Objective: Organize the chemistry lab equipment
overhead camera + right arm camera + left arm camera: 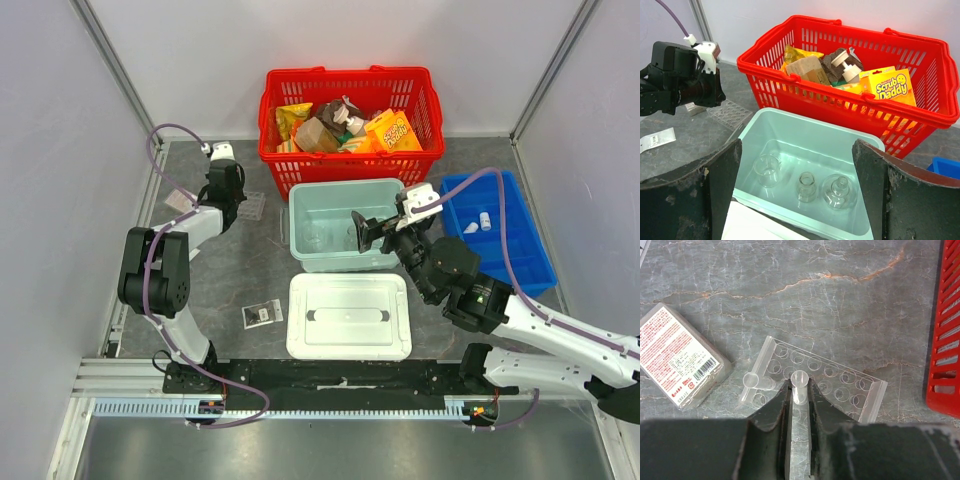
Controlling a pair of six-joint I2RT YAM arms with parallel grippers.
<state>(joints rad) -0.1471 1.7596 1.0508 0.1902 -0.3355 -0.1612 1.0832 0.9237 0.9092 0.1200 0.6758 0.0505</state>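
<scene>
Left wrist view: left pincer (799, 386) nearly closed, pinching small clear tube (799, 382) upright on multi-well plate (845, 387), on tabletop (840, 300) near red basket (945, 340). Risk: thin tip grip, tube slips or drags plate. Top view hides this grip. Right wrist view only: right pincer (796, 185) wide open, empty, over green bin (790, 120) holding three glass flasks (806, 186).

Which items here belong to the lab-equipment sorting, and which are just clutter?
Job: glass flasks, well plate, clear tube, white vials, clear packet.
Lying about: red basket, Scrub Daddy box, snack packs.
</scene>
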